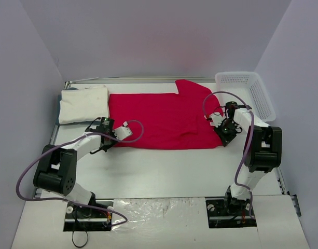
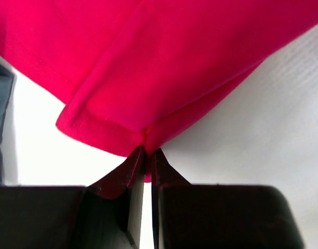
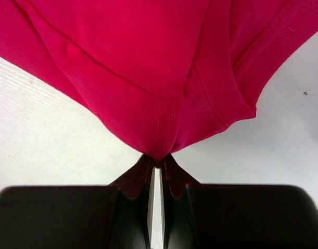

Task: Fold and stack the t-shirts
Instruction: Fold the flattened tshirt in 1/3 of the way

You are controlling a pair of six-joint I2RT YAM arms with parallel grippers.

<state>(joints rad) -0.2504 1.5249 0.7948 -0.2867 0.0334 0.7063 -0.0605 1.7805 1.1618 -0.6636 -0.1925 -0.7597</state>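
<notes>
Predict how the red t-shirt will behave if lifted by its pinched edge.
Probably floppy: the red t-shirt puckers into folds at the left claw and right claw. Likely to sag between them, being held only at two points.

Bright red short-sleeved cloth t-shirt lay spread flat across the middle, slightly wrinkled, w/ one sleeve pointing to the far side at right & both near corners bunched to points. Cream folded rectangular cloth t-shirt lay flat far left, touching the red one's edge.
</notes>
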